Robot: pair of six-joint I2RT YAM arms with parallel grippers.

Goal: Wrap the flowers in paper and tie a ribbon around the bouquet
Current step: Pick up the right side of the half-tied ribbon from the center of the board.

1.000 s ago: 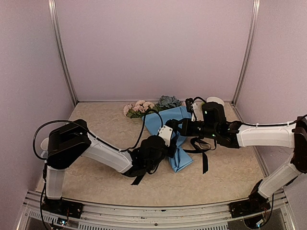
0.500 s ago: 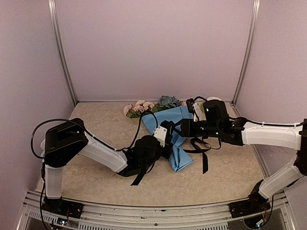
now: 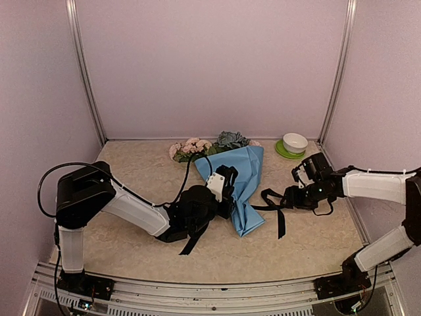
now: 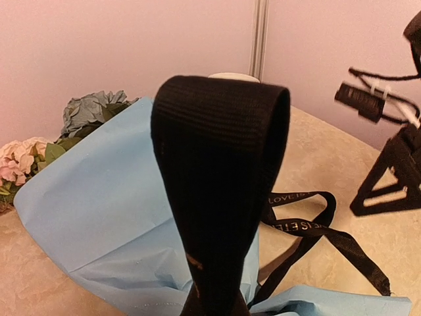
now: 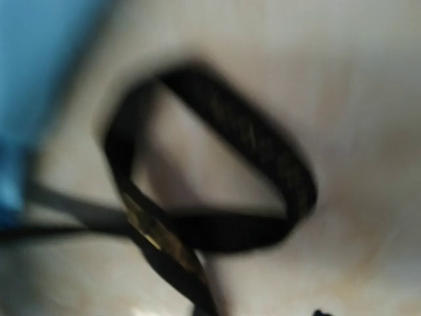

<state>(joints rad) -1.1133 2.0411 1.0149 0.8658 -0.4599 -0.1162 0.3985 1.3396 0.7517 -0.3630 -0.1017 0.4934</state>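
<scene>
Bouquet (image 3: 245, 191) of artificial flowers rolled in a cone of light blue wrapping paper (image 4: 99, 197), lying in the middle of the beige marbled table (image 3: 316, 243), narrow end toward the arms' bases, wide mouth toward the back wall. Small pale pink blooms and larger dusty blue-grey blooms of the flowers (image 3: 194, 146) spilling from the mouth with green leaves, flat on the table near its back edge.

Long narrow black ribbon (image 3: 276, 205) strung over the table on the bouquet's right, reaching the cone near its narrow end, one loose end trailing toward the near edge, a further black tail lying under the left forearm.

Left pincer (image 3: 230, 181) against the cone's left side, clamped tight on a length of the ribbon. In the left wrist view, that black band rising in a tall loop straight in front of the lens, pale lettering visible on the slack stretch behind it.

Right pincer (image 3: 289, 197) low over the table just right of the ribbon's loop, well apart from the bouquet, jaws spread with nothing between them. Right wrist view blurred: a loop of ribbon on the table, a corner of blue paper at upper left.

Small white bowl (image 3: 295, 141) on a round green plate (image 3: 279, 153) in the far right corner, apart from the rest.
</scene>
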